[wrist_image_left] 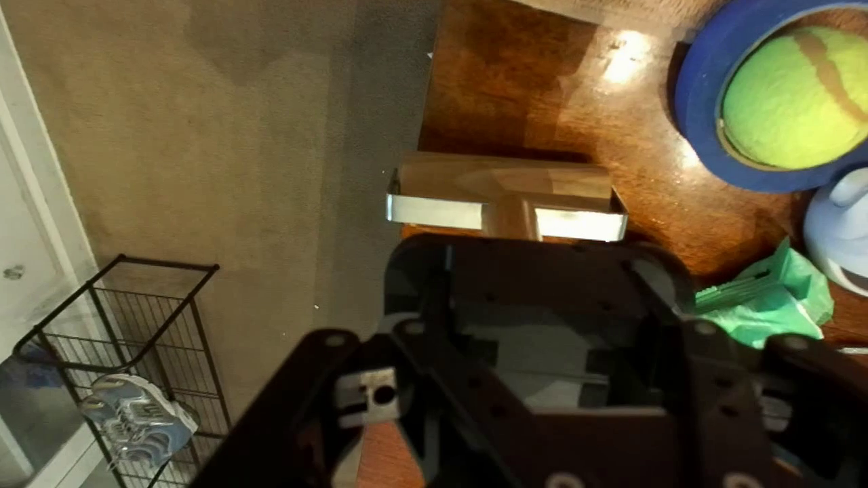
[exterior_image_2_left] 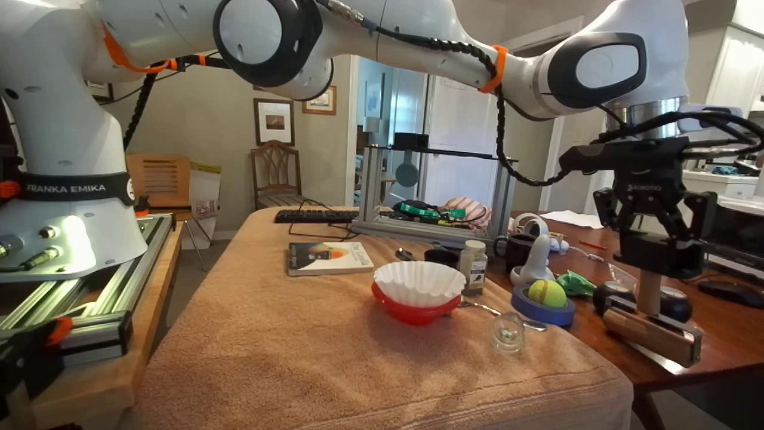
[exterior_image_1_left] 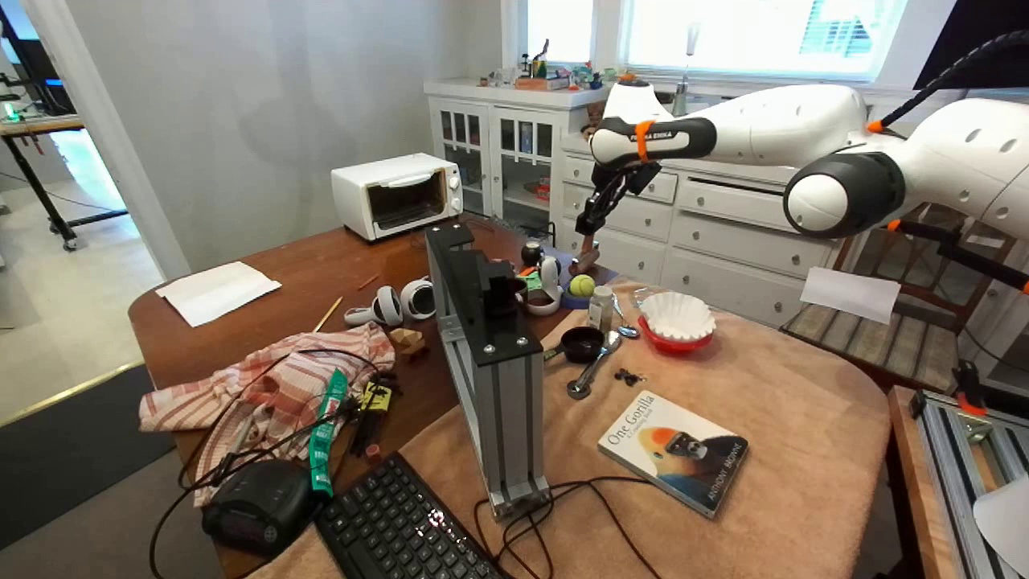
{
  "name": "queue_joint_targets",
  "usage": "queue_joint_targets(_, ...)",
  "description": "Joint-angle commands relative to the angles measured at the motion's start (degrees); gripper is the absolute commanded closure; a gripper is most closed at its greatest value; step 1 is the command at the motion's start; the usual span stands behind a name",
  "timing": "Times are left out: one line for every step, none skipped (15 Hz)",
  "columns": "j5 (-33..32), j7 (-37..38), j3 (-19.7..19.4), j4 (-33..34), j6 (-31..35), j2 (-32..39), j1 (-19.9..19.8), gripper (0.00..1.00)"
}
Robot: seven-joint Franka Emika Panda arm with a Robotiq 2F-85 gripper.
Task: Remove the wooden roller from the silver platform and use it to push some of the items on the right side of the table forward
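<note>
At the far left of an exterior view, the arm's white base stands on a wooden bench. Next comes the table, largely covered by a tan towel; a black keyboard lies toward its far side, with a picture book flat in front. Behind the book and to its right stands the silver platform, a metal frame with a black top. Right of the book, a red bowl sits on the towel, a fluted white paper filter nested inside. Just beside it are an upright bottle and a small clear glass. Farther right, a tennis ball rests in the ring of a blue tape roll. At the right, the gripper points down, its fingers well apart on the handle of the wooden roller. The roller is off the platform, near the table's edge; in the wrist view one end reaches past it. Whether it touches the tabletop I cannot tell. Behind it lies a black mouse.
</note>
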Motion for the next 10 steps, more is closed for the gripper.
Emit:
queue_joint_targets(1.2, -0.6, 1.2, 1.5, 0.3, 1.2, -0.1, 0.63)
queue_joint_targets(1.4, -0.4, 1.4, 1.4, -0.1, 1.2, 0.0, 0.63)
queue_joint_targets(1.5, -0.4, 1.7, 1.4, -0.2, 1.3, 0.1, 0.63)
queue_joint_targets(1.7, -0.7, 2.0, 1.3, -0.5, 1.3, 0.1, 0.63)
queue_joint_targets(2.0, -0.8, 2.4, 1.3, -0.7, 1.3, 0.2, 0.63)
queue_joint_targets(2.3, -0.9, 2.8, 1.3, -0.8, 1.4, 0.3, 0.63)
queue_joint_targets(2.7, -1.0, 3.2, 1.3, -1.0, 1.4, 0.3, 0.63)
queue_joint_targets(3.1, -1.1, 3.7, 1.4, -1.1, 1.5, 0.3, 0.63)
queue_joint_targets(3.5, -1.1, 4.0, 1.5, -0.8, 1.7, 0.4, 0.63)
queue_joint_targets(3.6, -1.2, 4.3, 1.6, -0.7, 1.7, 0.5, 0.63)
